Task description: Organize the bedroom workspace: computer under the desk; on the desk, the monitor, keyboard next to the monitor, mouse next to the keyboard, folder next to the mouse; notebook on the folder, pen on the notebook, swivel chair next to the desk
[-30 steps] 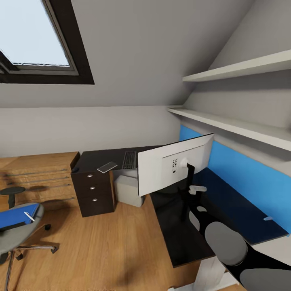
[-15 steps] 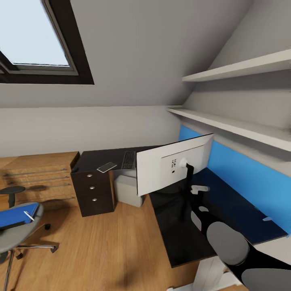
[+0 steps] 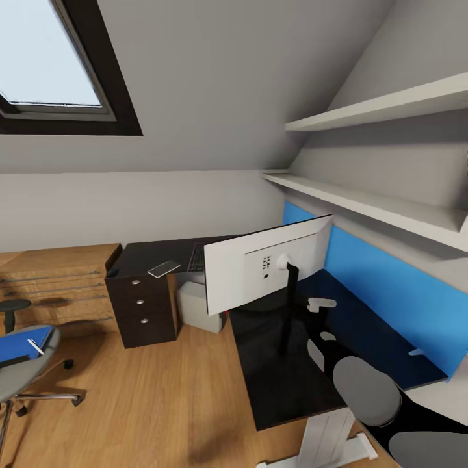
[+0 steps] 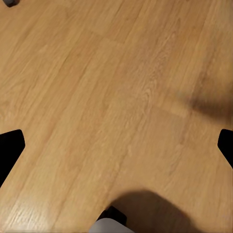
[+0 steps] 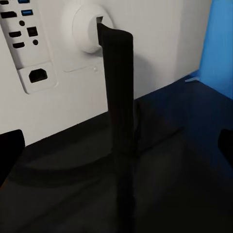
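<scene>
Facing the monitor's (image 3: pixel 260 273) pale back on the desk (image 3: pixel 286 364), right gripper (image 5: pixel 116 141) spread open around its stand, seemingly to reposition it; left gripper (image 4: pixel 116 141) open above floor.

Chair (image 3: pixel 23 364) cut by the left edge, back out of frame. Folder (image 3: pixel 19 343) cut off there too. Keyboard (image 3: pixel 195 258) half hidden behind the monitor (image 3: pixel 263 270). Computer (image 3: pixel 195 307) partly covered by monitor and desk (image 3: pixel 286 383). Mouse too small to find. Fingertips (image 5: pixel 10 148) cut off at both sides of the wrist pictures.
</scene>
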Controlling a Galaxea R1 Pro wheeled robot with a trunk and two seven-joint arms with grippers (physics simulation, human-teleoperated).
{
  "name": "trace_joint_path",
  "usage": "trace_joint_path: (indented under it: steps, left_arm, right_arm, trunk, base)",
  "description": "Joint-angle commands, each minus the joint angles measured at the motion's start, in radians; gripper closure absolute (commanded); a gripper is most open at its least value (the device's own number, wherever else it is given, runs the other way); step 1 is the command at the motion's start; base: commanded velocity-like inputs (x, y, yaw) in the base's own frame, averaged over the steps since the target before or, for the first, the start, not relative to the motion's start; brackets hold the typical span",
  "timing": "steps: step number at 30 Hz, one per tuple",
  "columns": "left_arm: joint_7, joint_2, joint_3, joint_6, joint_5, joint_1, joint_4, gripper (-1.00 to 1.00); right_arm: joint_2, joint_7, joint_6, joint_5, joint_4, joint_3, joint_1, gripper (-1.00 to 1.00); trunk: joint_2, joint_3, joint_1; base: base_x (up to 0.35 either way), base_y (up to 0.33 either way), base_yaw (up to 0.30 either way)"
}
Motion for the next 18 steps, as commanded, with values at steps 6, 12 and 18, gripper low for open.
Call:
trace_joint_path:
  steps: [6,12,18]
  left_arm:
    - [-0.005,0.0,-0.002,-0.003,0.01,0.0,0.001,-1.0]
    - [-0.005,-0.001,-0.002,-0.003,0.009,0.0,0.009,-1.0]
    - [-0.008,-0.003,-0.004,-0.004,0.007,0.0,0.026,-1.0]
  right_arm:
    - [-0.002,0.0,-0.003,0.01,0.0,-0.008,-0.001,-1.0]
    - [-0.02,0.0,-0.003,0.01,0.005,-0.008,0.0,-1.0]
    - [-0.023,-0.001,0.0,0.008,0.007,-0.009,0.001,-1.0]
  trunk:
    - [-0.001,-0.002,0.0]
    - [-0.001,-0.002,0.0]
    - [-0.001,-0.002,0.0]
  base:
    - [0.0,-0.015,0.0]
    - [0.0,-0.003,0.0]
    - [0.0,0.0,0.0]
